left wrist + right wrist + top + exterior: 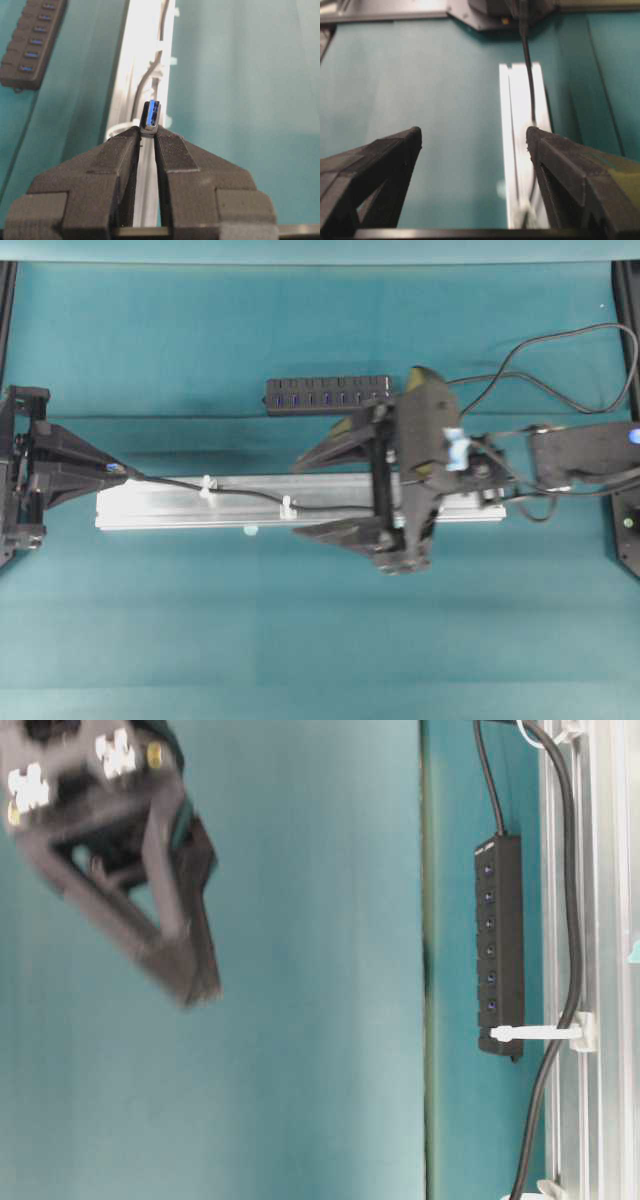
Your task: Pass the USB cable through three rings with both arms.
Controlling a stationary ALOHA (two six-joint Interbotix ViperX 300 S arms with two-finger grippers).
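1. Teal mat [300, 640] covers the whole work surface; a long silver rail [160, 510] lies lengthwise across its middle and serves as the landmark.
2. USB cable [240, 492]: runs along the top of the rail, then loops over the mat beyond the rail's right end in the overhead view.
3. Rings: two white loops visible on the rail, ring one [207, 486] near the rail's left end and ring two [288, 506] nearer mid-rail. Cable passes through both. Third ring is hidden under the right arm; cannot tell its state.
4. Left gripper [125, 472]: just off the rail's left end, jaws pressed together on the USB plug [150, 116]. In the left wrist view the plug stands up between the pads, blue insert showing.
5. Right gripper [312, 495]: above the rail's right half, jaws spread wide, one finger on each side of the rail, holding nothing.
6. Black multi-port hub [328, 394]: lies on the mat beside the rail's far side, parallel to it, not touching.
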